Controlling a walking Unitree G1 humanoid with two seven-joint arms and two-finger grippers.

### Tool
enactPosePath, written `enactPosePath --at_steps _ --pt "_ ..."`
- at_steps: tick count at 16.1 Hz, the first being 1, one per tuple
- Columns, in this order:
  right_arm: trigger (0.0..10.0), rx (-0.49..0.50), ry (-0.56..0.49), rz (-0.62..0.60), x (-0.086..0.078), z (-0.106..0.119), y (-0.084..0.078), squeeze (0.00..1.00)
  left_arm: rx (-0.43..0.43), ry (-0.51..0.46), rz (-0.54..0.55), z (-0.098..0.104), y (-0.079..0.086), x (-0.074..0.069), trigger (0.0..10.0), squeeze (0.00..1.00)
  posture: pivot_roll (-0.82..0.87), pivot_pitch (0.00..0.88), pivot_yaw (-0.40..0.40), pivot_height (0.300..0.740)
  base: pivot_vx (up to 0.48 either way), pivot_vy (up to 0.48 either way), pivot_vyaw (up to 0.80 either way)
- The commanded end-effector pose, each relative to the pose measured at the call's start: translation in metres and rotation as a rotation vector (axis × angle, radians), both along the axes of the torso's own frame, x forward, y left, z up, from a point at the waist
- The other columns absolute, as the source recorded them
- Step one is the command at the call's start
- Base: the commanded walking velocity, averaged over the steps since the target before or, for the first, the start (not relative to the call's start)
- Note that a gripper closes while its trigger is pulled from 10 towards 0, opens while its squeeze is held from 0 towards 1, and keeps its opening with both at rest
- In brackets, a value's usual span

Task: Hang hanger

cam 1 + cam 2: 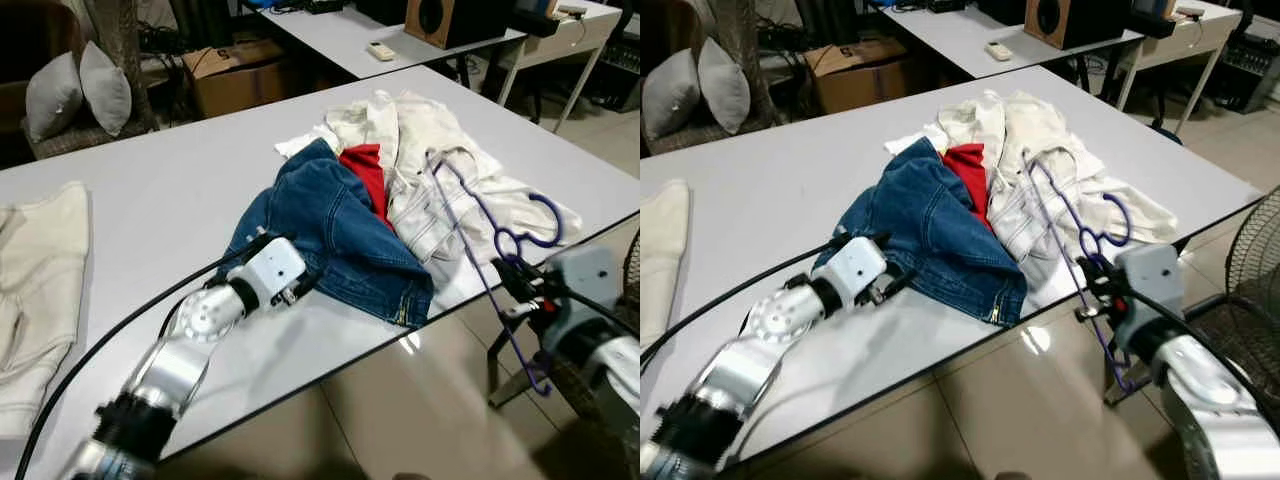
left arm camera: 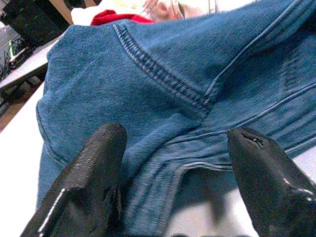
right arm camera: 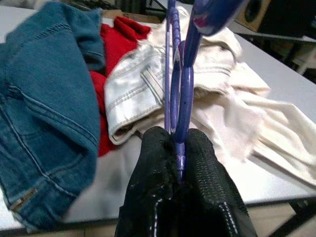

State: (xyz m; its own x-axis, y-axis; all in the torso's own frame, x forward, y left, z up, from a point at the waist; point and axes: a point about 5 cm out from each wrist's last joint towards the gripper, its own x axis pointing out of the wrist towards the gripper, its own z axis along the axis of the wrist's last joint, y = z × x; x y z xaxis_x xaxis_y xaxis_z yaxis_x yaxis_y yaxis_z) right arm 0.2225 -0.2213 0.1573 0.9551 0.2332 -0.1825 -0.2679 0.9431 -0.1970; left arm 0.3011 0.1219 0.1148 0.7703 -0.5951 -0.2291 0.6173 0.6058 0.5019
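Right pincer (image 3: 178,163) clamping tight on the purple hanger (image 1: 497,250) off the near edge of the white desk (image 1: 170,200), hanger rising from the fingertips and leaning over the cream garment (image 1: 430,170) beyond. Left pincer (image 2: 173,168) resting on the desk with fingers spread wide, touching the blue denim jacket (image 1: 335,230) just ahead, red cloth (image 1: 368,172) peeking out behind it.
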Motion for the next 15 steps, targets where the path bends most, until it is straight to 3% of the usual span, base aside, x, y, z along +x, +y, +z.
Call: enactPosePath --at_steps 1,4,7,11,15 --pt "10.0 -0.014 -0.021 0.012 0.000 0.003 0.003 0.00 0.044 -0.010 0.006 -0.003 0.005 0.002 0.0 0.00 -0.30 0.022 0.078 0.740 0.000 0.000 0.00" --pt "10.0 -0.016 -0.038 0.005 -0.003 0.007 0.000 0.00 0.124 -0.033 -0.038 -0.001 0.013 0.005 0.0 0.00 -0.31 0.030 0.098 0.740 0.000 0.000 0.00" --pt "10.0 -0.022 -0.045 0.000 -0.006 0.008 0.000 0.00 0.143 -0.021 -0.135 0.003 0.018 -0.003 0.0 0.00 -0.31 0.044 0.115 0.740 0.000 0.000 0.00" --pt "10.0 -0.018 -0.045 0.010 -0.006 0.007 0.005 0.00 0.211 -0.041 -0.079 -0.003 0.022 0.009 0.0 0.00 -0.31 0.045 0.117 0.740 0.000 0.000 0.00" --pt "10.0 -0.022 -0.052 0.025 -0.002 0.009 0.007 0.00 0.317 -0.027 -0.083 -0.012 0.028 0.010 0.0 0.00 -0.31 0.041 0.103 0.740 0.000 0.000 0.00"
